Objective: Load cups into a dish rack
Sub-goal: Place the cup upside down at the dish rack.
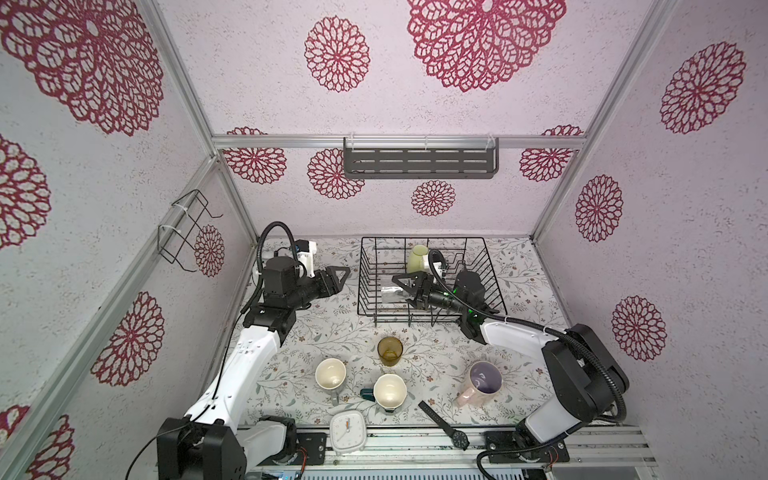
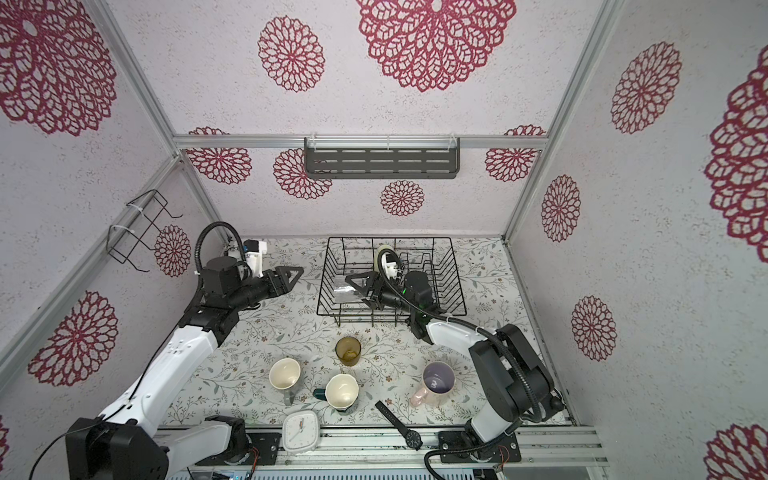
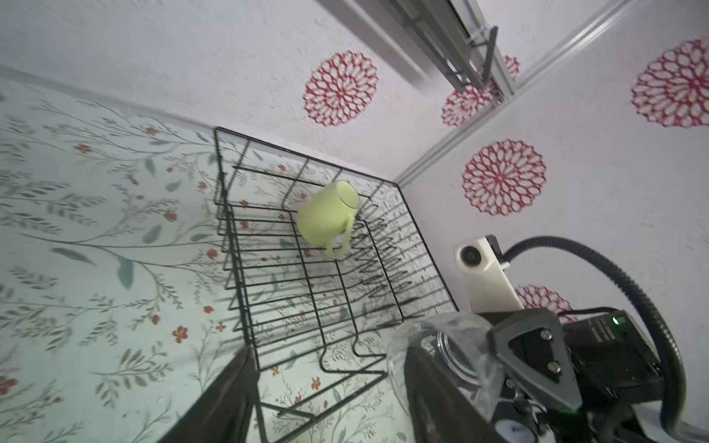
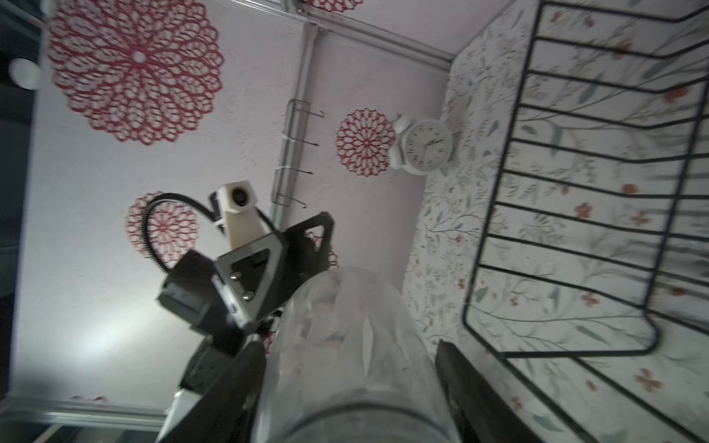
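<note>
Black wire dish rack (image 1: 386, 238): rectangular basket with raised sides and a row of upright prongs, standing on the floral-patterned tabletop (image 1: 332, 332).

Inside the rack: one lime-green ceramic mug (image 3: 326, 218) stands upside down towards the rack's far wall, just beside the prongs.

Right gripper (image 1: 402, 291): over the rack's interior, fingers clamped on either side of a small clear glass (image 4: 345, 345), which is held off the rack floor.

Left gripper (image 1: 344, 277): just outside the rack's left wall, jaws parted, nothing between them, clear of the glass.

In front of the rack, all upright: an amber glass tumbler (image 1: 390, 351) nearest its front wall; further out, a grey mug with a cream inside (image 1: 330, 374), a teal mug with a cream inside (image 1: 389, 390) and a pink mug with a lilac inside (image 1: 482, 382).

Furthest from the rack's front wall: a white square alarm clock (image 1: 348, 432) and a black wristwatch (image 1: 446, 426). Beyond the rack's left side stands a white round twin-bell clock (image 4: 426, 147).

Writing: all three dials carry markings, too small or blurred to read.
</note>
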You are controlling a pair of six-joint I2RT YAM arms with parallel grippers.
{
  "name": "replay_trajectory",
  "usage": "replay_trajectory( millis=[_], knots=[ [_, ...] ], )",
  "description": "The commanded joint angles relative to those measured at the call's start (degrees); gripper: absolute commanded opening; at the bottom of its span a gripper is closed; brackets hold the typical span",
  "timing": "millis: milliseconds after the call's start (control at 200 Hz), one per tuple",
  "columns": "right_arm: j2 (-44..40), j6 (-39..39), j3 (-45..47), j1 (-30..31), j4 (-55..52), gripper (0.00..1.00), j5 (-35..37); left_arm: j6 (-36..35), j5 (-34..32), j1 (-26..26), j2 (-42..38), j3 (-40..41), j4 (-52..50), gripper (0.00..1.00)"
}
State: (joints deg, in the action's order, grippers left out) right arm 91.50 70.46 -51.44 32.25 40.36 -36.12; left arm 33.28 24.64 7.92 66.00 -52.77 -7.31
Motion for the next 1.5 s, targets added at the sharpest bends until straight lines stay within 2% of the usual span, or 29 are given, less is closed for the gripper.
replay_trajectory(
  millis=[0, 75, 230, 375, 400, 570, 796, 1351, 1496],
  knots=[
    [-0.2, -22.2, -9.3, -0.4, -26.5, 0.60, 7.1, -0.2, -11.8, -0.3, -2.7, 0.5, -4.1, 0.63],
    [1.3, -29.8, -13.8, -0.3, -37.0, 0.60, 12.7, -0.6, -15.3, -0.4, -3.8, 0.5, -6.6, 0.64],
    [4.2, -38.0, -19.4, -0.3, -46.5, 0.60, 24.2, -1.0, -16.6, -0.5, -4.7, 1.3, -7.9, 0.67],
    [7.7, -43.7, -23.8, -0.2, -51.5, 0.58, 30.7, 0.3, -19.7, -0.5, -5.0, 1.6, -9.4, 1.00],
    [8.4, -44.7, -24.7, -0.1, -52.7, 0.59, 31.9, 0.5, -20.5, -0.5, -5.1, 1.8, -9.6, 0.98],
    [11.7, -50.8, -28.8, 1.3, -58.6, 0.58, 40.2, 0.9, -26.8, -0.5, -5.3, 1.4, -13.2, 0.97],
    [16.1, -55.1, -31.7, 1.8, -60.9, 0.58, 47.6, 0.9, -26.5, -0.6, -4.4, 2.3, -12.7, 0.97],
    [26.2, -60.9, -43.9, 1.6, -68.2, 0.59, 55.7, -1.2, -27.5, -0.7, -4.9, 3.0, -13.2, 0.97],
    [27.2, -60.9, -44.7, 1.2, -68.8, 0.60, 54.5, -1.6, -28.3, -0.7, -5.4, 3.3, -13.6, 0.97]
  ],
)
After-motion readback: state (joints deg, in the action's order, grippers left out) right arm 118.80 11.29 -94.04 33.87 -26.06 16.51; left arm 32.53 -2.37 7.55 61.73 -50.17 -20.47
